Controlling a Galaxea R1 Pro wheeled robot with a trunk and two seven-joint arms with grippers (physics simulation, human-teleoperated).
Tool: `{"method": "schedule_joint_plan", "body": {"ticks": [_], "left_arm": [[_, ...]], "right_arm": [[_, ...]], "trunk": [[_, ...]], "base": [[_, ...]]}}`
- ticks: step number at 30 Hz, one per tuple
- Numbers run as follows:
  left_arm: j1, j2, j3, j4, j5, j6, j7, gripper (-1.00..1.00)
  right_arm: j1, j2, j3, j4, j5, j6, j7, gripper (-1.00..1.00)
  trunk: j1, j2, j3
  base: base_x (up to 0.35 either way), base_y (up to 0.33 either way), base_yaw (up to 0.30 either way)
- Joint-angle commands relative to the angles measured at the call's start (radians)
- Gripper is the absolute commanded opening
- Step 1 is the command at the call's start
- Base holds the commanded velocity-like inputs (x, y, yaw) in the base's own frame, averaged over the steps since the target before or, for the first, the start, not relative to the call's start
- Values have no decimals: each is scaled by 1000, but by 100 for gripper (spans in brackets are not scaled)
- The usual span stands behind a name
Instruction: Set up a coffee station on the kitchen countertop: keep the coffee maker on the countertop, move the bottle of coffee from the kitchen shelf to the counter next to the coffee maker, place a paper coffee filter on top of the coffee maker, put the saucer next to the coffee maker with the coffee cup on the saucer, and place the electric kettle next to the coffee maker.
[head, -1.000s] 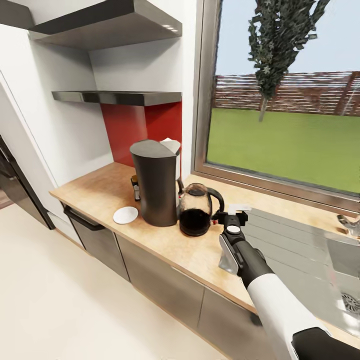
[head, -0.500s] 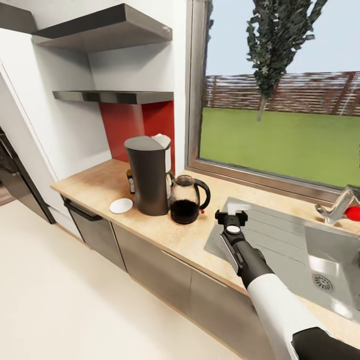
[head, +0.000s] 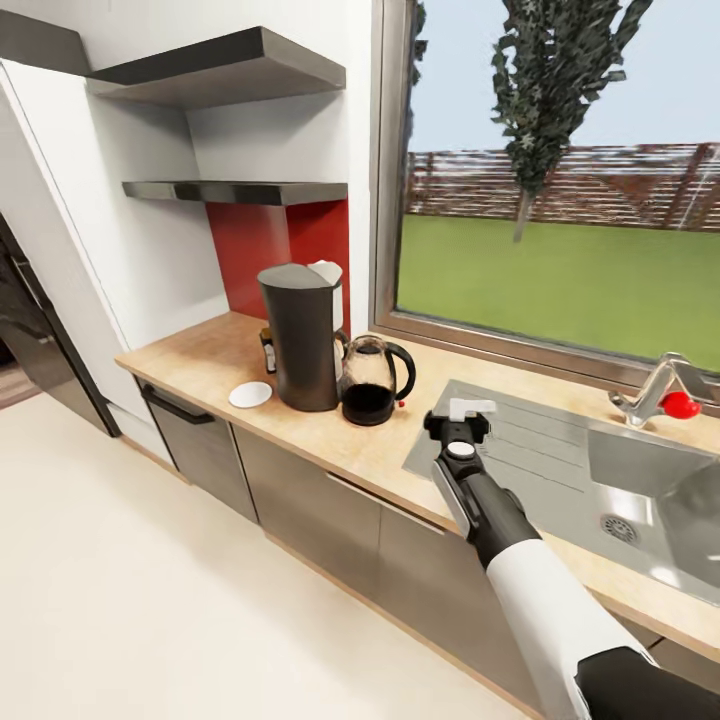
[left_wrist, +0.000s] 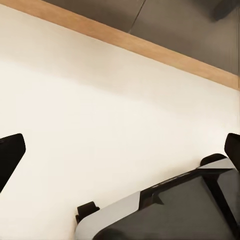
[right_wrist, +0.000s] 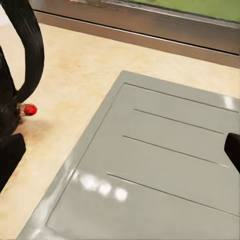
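Nearest us, our right gripper (head: 458, 425) hangs over the sink's (head: 560, 470) drainboard, fingers spread wide with nothing between them; the wrist view confirms it, just bare steel below. Our left gripper (left_wrist: 120, 150) also looks wide apart and empty, pointed down at pale floor. Further out and off to the gripper's left, the kettle (head: 372, 381) stands on the countertop (head: 300, 425), its loop handle turned towards the sink, right against the coffee maker (head: 302, 337). The filter (head: 327, 272) appears to sit on the maker's top, the saucer (head: 250, 395) lies just beside its base, and a small jar (head: 268, 352) peeks out behind. We see no cup on that saucer, so that's our guess for what's left. The right arm is clearly the nearer one.
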Motion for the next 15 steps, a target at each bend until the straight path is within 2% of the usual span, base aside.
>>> {"method": "schedule_joint_plan", "body": {"ticks": [1, 10, 15], "left_arm": [[-1, -1, 9, 0, -11, -5, -5, 100], [-1, 0, 13, 5, -11, -7, -3, 100], [-1, 0, 12, 5, -11, -7, -3, 100]], "right_arm": [[-6, 5, 4, -7, -4, 6, -7, 100], [-7, 56, 2, -58, -9, 4, -8, 100], [-7, 57, 1, -59, -9, 3, -9, 100]], "trunk": [[1, -2, -2], [1, -2, -2], [1, -2, -2]], "base": [[0, 0, 0], [0, 0, 0], [0, 0, 0]]}}
